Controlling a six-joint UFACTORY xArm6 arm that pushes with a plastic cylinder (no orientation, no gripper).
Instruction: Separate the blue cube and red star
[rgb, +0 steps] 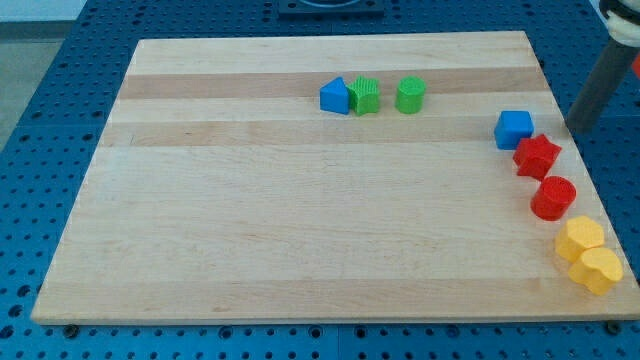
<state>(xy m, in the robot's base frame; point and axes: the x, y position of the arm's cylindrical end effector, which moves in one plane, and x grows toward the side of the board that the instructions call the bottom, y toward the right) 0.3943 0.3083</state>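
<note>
Blue cube (514, 129) touches red star (537, 156) near bench (250, 240) right edge, top of crowded column: red cylinder (553, 197), two yellow blocks (588, 255) below. My tip (577, 128) sits just right of cube, off the board edge; gripper fitted, just looks like rod. Little room rightward; open wood lies left, so pushing cube left looks safest.

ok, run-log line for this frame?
my tip: right of blue cube, apart | blue cube touching red star | not separated
</note>
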